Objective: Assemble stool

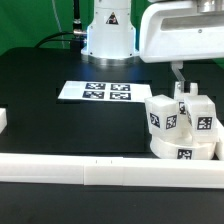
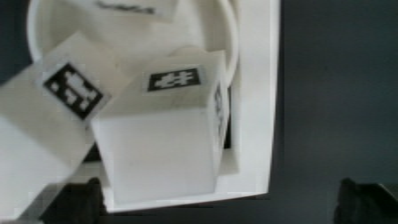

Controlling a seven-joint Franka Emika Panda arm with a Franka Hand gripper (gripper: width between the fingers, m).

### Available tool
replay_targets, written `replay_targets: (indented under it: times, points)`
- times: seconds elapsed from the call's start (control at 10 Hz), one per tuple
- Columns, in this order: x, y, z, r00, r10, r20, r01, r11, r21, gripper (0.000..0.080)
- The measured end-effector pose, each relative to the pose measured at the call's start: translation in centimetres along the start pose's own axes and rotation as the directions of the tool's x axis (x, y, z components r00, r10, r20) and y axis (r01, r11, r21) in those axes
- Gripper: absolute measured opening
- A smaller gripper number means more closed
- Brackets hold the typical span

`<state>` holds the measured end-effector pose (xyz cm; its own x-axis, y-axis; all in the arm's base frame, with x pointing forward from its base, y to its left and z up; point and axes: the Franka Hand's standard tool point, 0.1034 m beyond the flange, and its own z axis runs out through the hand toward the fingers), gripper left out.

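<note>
The white round seat (image 1: 181, 152) lies at the exterior view's right, just behind the front rail. Three white blocky legs with black-and-white tags stand upright on it: one at the left (image 1: 160, 113), one at the right (image 1: 201, 119), one behind (image 1: 185, 104). My gripper (image 1: 184, 84) hangs directly above the legs, fingers pointing down. In the wrist view the gripper (image 2: 221, 204) is open. Its dark fingertips (image 2: 71, 205) stand wide apart either side of one leg (image 2: 164, 150), with no contact visible. A second tagged leg (image 2: 63, 95) leans in beside it.
The marker board (image 1: 95, 91) lies flat mid-table, near the robot base (image 1: 108, 35). A long white rail (image 1: 100, 172) runs along the front edge. A short white rail end (image 1: 3, 120) sits at the exterior view's left. Black tabletop lies between them.
</note>
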<state>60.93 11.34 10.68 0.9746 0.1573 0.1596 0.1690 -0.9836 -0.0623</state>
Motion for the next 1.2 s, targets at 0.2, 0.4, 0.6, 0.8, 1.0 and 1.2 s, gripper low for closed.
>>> replay_targets:
  times: [0.2, 0.4, 0.6, 0.8, 1.0, 1.2]
  points:
    - [0.6, -0.7, 0.1, 0.984, -0.175, 0.036, 0.175, 0.985, 0.008, 0.0649]
    - [0.7, -0.2, 0.0, 0.966, -0.257, 0.037, 0.257, 0.966, 0.003, 0.0649]
    - [0.7, 0.0, 0.0, 0.937, -0.347, 0.039, 0.347, 0.938, 0.001, 0.0649]
    - [0.6, 0.5, 0.5, 0.815, -0.577, 0.051, 0.577, 0.816, 0.007, 0.0649]
    - [0.8, 0.7, 0.8, 0.692, -0.720, 0.050, 0.720, 0.693, 0.022, 0.0649]
    - [0.5, 0.7, 1.1, 0.584, -0.809, 0.065, 0.809, 0.586, 0.031, 0.0649]
